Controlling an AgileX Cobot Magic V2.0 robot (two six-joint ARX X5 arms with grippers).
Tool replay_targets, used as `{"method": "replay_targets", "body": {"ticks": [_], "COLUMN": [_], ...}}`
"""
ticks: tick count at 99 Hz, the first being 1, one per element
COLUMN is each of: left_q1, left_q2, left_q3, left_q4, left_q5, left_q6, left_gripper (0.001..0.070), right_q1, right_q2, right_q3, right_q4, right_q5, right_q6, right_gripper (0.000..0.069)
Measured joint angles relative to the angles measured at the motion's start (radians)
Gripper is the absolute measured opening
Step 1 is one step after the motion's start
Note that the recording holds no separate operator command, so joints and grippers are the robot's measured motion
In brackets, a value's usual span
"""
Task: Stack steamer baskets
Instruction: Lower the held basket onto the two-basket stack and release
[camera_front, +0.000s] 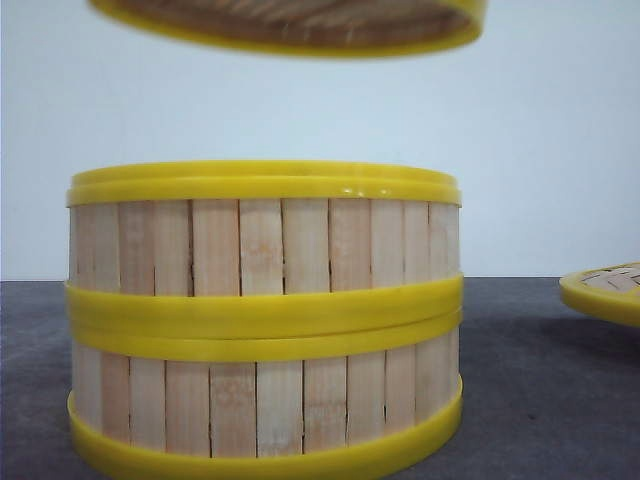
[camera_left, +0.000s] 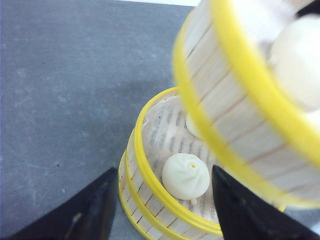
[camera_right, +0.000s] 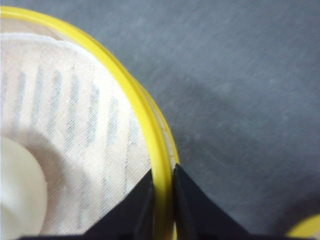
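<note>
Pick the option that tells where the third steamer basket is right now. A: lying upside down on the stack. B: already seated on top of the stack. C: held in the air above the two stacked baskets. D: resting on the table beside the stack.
C: the front view shows the third basket hanging clear above the two-basket stack, and the right gripper pinches its rim.

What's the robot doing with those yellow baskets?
It is stacking steamer baskets. Two baskets already sit one on top of the other on the grey table. The right end effector pinches the rim of a third basket, which is in the air above the stack. The left end effector is open and holds nothing. There are buns inside.
</note>
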Motion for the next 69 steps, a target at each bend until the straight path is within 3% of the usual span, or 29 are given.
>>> {"method": "replay_targets", "body": {"ticks": [69], "left_q1": [0.0], "left_q2": [0.0], "left_q3": [0.0], "left_q4": [-0.001], "left_q5": [0.026], "left_q6": [0.007], "left_gripper": [0.0354], "right_q1": [0.035], "right_q2": [0.159], "right_q3": [-0.039], "right_q4": [0.026], "right_q5": [0.061], "right_q6": [0.0], "right_gripper": [0.0031]}}
